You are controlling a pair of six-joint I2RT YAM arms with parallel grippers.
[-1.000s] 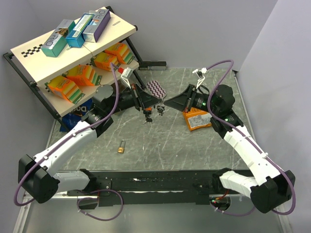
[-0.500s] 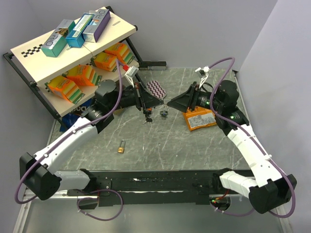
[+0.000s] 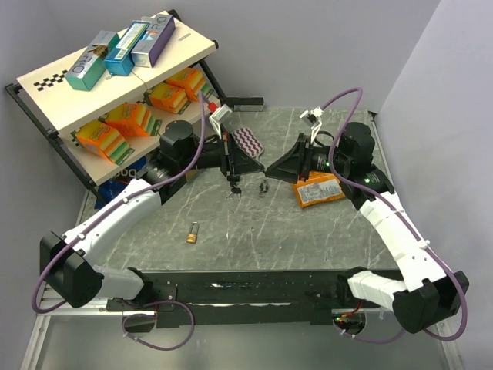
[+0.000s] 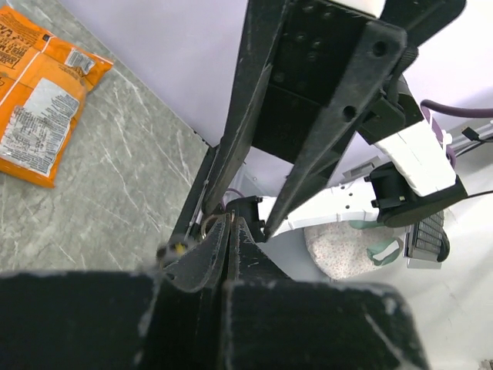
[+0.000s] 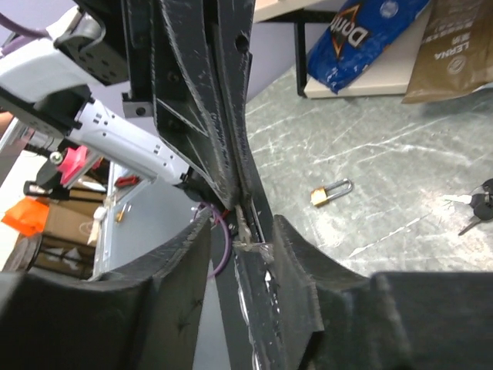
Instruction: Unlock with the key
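A small brass padlock (image 3: 192,233) lies on the grey table, toward the left front; it also shows in the right wrist view (image 5: 331,193). My left gripper (image 3: 259,166) is shut on a key ring (image 4: 206,228) at its tips (image 4: 229,220). A silver key (image 5: 250,239) sticks out of those tips, between the spread fingers of my open right gripper (image 5: 243,231), which faces the left one tip to tip (image 3: 267,171). A dark bunch of keys (image 3: 264,187) shows just below the tips; I cannot tell whether it hangs or lies.
Another small dark key piece (image 3: 235,187) is on the table under the left gripper; black-headed keys (image 5: 479,206) lie at the right wrist view's edge. An orange snack bag (image 3: 316,189) lies under the right arm. A purple patterned pouch (image 3: 248,140) and a slanted shelf (image 3: 46,85) stand behind.
Both grippers have shifted toward the front and slightly right. The dark key bunch below the tips has moved down and right. The right gripper's fingers now stand apart around the left gripper's tip.
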